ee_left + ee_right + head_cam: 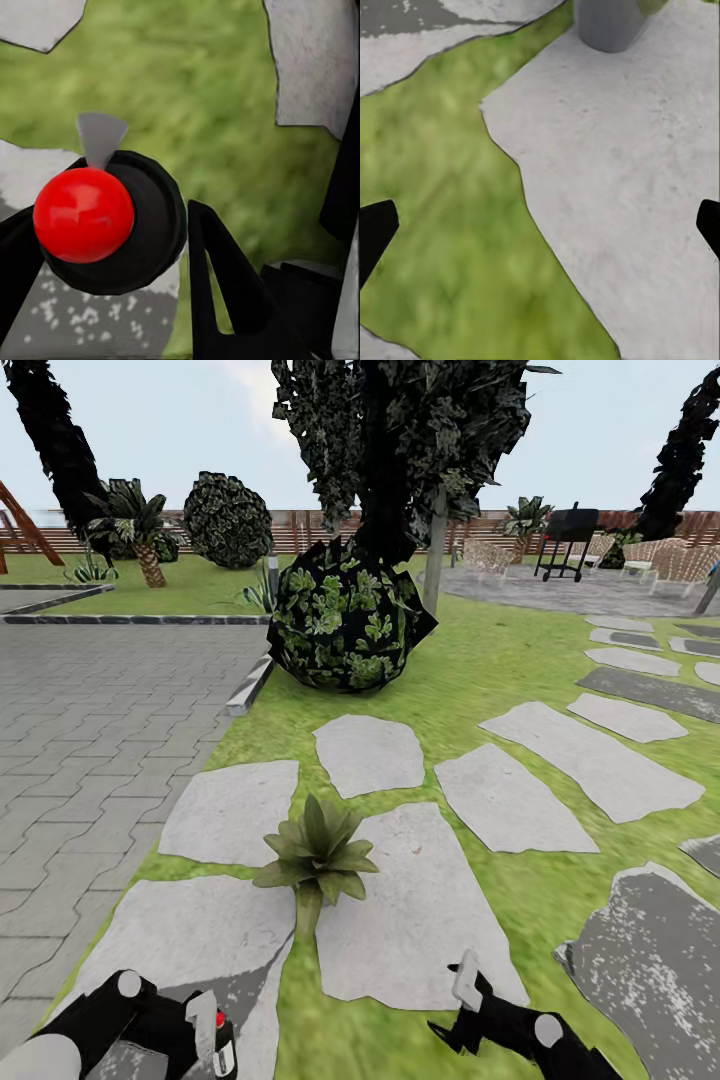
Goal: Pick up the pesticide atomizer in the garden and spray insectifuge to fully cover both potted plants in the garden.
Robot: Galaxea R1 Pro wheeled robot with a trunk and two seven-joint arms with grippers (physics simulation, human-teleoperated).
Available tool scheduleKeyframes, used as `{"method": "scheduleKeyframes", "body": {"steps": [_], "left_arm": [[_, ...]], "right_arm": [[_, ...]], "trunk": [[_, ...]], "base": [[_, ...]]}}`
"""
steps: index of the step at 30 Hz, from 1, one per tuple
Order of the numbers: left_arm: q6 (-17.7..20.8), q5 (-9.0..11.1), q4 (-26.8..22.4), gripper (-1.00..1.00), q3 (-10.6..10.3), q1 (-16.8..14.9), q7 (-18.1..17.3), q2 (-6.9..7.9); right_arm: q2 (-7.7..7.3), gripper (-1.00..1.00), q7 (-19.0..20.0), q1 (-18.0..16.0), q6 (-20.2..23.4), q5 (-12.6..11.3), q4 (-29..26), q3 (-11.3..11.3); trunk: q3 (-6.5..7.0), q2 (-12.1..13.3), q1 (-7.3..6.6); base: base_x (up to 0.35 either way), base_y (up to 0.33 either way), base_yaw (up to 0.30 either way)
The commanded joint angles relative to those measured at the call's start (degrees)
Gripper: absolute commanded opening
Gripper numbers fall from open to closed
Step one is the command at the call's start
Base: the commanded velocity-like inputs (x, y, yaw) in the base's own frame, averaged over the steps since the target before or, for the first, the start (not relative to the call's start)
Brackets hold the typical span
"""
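Note:
One potted plant (316, 856), a low rosette of pointed green leaves, stands among the stepping stones just ahead of me in the garden. In the right wrist view its grey pot (610, 24) shows at the frame's edge on a stone. My left gripper (200, 1022) is low at the left, shut on the pesticide atomizer (222, 1034). The left wrist view shows the atomizer's red round top (82, 214) in a black collar with a grey nozzle, black fingers (225, 277) on either side. My right gripper (458, 1008) is open over grass and stone, holding nothing.
A round dark bush (346, 622) and a dark tree stand beyond the plant. Grey brick paving (90, 720) with a kerb lies to the left. More stepping stones (590, 760) run off right. Further back are a patio with a black grill (568, 538), chairs and a wooden fence.

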Motion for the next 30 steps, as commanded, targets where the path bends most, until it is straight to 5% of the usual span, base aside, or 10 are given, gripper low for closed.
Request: {"method": "scheduleKeyframes", "body": {"steps": [1, 6, 7, 10, 11, 16, 20, 22, 26, 30], "left_arm": [[0.02, -1.43, -0.52, -1.00, -0.21, -0.19, -0.74, -0.28], [1.12, -5.34, -1.41, -1.00, -0.26, -0.47, -1.89, -1.17], [1.29, -8.36, -1.53, -1.00, -0.27, -0.50, -1.97, -2.37], [1.33, -10.27, -1.54, -1.00, -0.27, -0.50, -1.93, -3.41], [1.33, -11.04, -1.54, -1.00, -0.27, -0.50, -1.89, -3.80], [1.43, -13.86, -1.54, -1.00, -0.12, -0.58, -1.31, -5.00], [1.43, -14.30, -1.61, -1.00, -0.26, -0.59, -1.14, -7.70], [1.43, -14.32, -1.70, -1.00, -0.27, -0.60, -1.03, -8.42], [1.37, -14.31, -3.00, -1.00, -0.20, -0.60, 2.18, -9.17], [1.29, -14.27, -3.32, -1.00, -0.18, -0.59, 3.57, -9.58]], "right_arm": [[0.66, 1.00, 2.32, -0.08, -0.12, 0.87, -1.46, -0.45], [3.01, 1.00, 7.49, -0.23, 2.91, 1.27, -6.64, -0.35], [4.23, 1.00, 8.25, -0.25, 3.87, 1.31, -8.21, 0.49], [4.79, 1.00, 8.28, -0.25, 4.16, 1.29, -8.39, 5.37], [4.94, -1.00, 8.24, -0.25, 4.36, 1.24, -8.49, 6.94], [6.67, -1.00, 8.26, -0.25, 6.28, 0.90, -10.62, 9.80], [11.33, -1.00, 8.43, -0.87, 6.56, 1.18, -11.01, 10.09], [12.33, -1.00, 8.48, -1.36, 6.59, 1.19, -10.96, 10.16], [12.70, -1.00, 8.52, -1.69, 6.60, 1.15, -10.78, 11.06], [12.70, -1.00, 8.50, -1.76, 6.60, 1.08, -10.66, 14.99]], "trunk": [[-0.05, -0.02, -0.01], [-0.05, -0.02, -0.01], [-0.05, -0.02, -0.01], [-0.05, -0.02, -0.01], [-0.05, -0.02, -0.01], [-0.05, -0.02, -0.01], [-0.05, -0.02, -0.01], [-0.05, -0.02, -0.01], [-0.05, -0.02, -0.01], [-0.05, -0.02, -0.01]], "base": [[0.000, 0.000, 0.000], [0.000, 0.000, 0.000], [0.000, 0.000, 0.000], [0.000, 0.000, 0.000], [0.000, 0.000, 0.000], [0.000, 0.000, 0.000], [0.000, 0.000, 0.000], [0.000, 0.000, 0.000], [0.000, 0.000, 0.000], [0.000, 0.000, 0.000]]}}
